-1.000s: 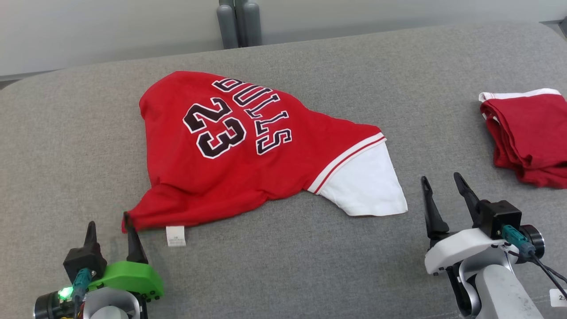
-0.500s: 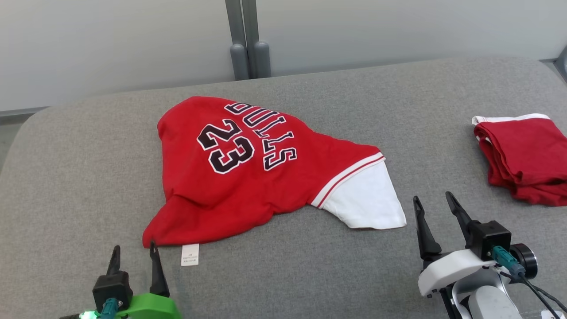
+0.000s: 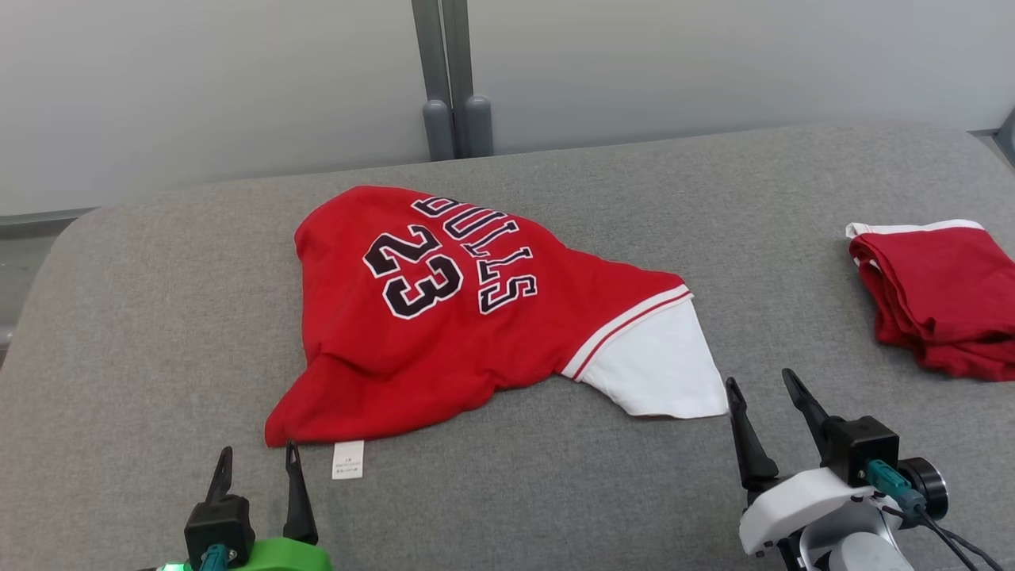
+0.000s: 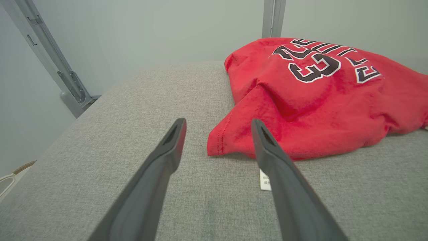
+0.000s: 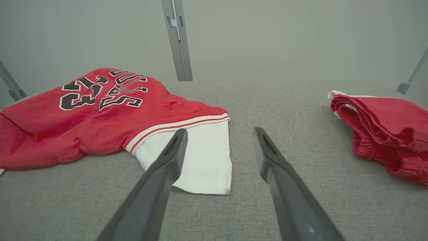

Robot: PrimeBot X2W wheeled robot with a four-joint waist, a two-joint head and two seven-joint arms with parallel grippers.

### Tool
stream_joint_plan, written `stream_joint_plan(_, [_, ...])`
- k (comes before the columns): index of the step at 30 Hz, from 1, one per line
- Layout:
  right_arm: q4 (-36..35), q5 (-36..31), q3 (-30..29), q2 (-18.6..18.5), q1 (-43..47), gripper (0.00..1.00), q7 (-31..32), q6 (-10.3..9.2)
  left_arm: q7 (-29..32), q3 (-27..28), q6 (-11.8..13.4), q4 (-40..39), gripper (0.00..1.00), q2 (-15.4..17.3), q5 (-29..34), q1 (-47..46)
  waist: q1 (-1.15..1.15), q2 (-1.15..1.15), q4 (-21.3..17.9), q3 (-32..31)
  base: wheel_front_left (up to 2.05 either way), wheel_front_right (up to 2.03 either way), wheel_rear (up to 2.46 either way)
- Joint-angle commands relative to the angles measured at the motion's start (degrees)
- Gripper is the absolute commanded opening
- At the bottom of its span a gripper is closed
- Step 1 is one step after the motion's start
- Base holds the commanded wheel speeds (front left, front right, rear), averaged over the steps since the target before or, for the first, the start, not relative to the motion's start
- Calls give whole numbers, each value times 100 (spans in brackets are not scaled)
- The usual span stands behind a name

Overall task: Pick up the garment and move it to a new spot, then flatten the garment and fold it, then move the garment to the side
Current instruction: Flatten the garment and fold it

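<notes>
Beside garment point(image 3: 444, 317): left tool point(image 3: 258, 449) spread wide, empty; right tool point(image 3: 759, 378) likewise, seemingly clear.

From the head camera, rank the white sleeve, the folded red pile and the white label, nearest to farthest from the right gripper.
1. white sleeve, just left of the right gripper
2. folded red pile, far right
3. white label, by the left gripper

Even, soft light; faint shadows, sharp focus, wide-angle wrist views.
</notes>
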Motion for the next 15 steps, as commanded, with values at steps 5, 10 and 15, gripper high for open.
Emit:
stream_joint_plan(5, [40, 21, -21, -5, -50, 100, -12, -9, 1, -11, 10, -60, 100, 31, 24, -10, 0, 0, 24, 17, 0, 0, 0])
stream_joint_plan(10, [257, 26, -56, -4, -77, 100, -12, -9, 1, -63, -28, -78, 100, 30, -4, -72, 0, 0, 82, 137, 0, 0, 0])
stream_joint_plan(15, [609, -6, -144, -5, -308, 100, -12, -9, 1, -154, -52, -70, 100, 30, -39, -257, 0, 0, 187, 505, 0, 0, 0])
